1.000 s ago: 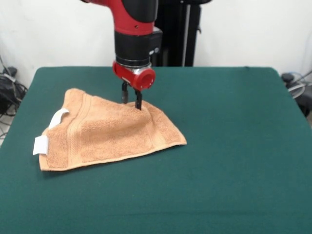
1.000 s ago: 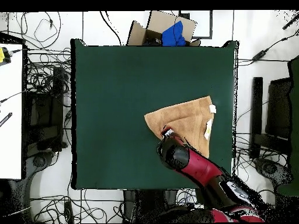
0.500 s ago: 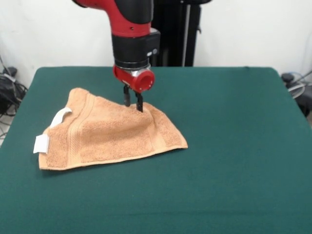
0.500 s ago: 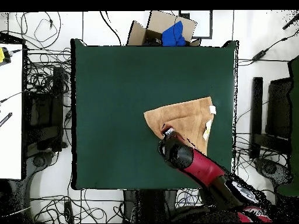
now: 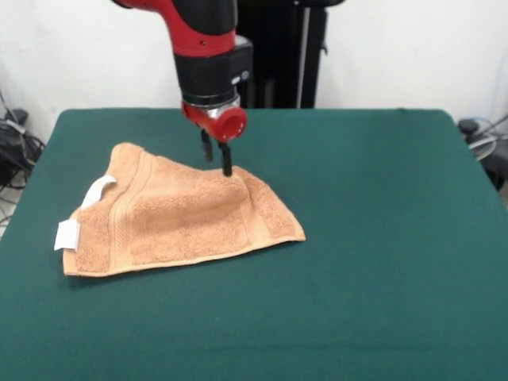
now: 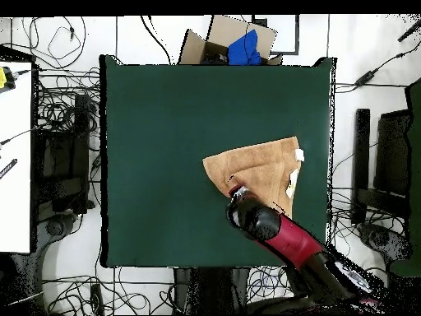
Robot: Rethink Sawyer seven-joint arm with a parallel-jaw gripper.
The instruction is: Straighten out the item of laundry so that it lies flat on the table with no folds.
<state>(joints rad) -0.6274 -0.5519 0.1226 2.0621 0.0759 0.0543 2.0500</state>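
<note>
Left to right in the front view: white tag (image 5: 66, 236) at the towel's left edge, a white loop (image 5: 96, 190) just above it, then the towel (image 5: 178, 218) itself, folded into a rough triangle on the left half of the desk (image 5: 381, 262), with a free corner at the right. The claw (image 5: 217, 157) is over the towel's raised back edge, near its peak. Over the last second the arm has risen slightly and drifted left; the tips were sunk into the terry and now only the lower tip touches or just clears it. The towel outline hasn't changed, and nothing is lifted. The fingers look almost fully open with no cloth visibly between them, so likely released or a missed pinch; can't tell for sure. Judgement: no progress on unfolding, since the fold remains and the towel is humped under the claw. The long axis runs left-right in the front view, tilted a little, with the tag end low-left and the pointed corner at the right. In the overhead view it sits right of desk centre, toward the robot's side, tag edge right.
</note>
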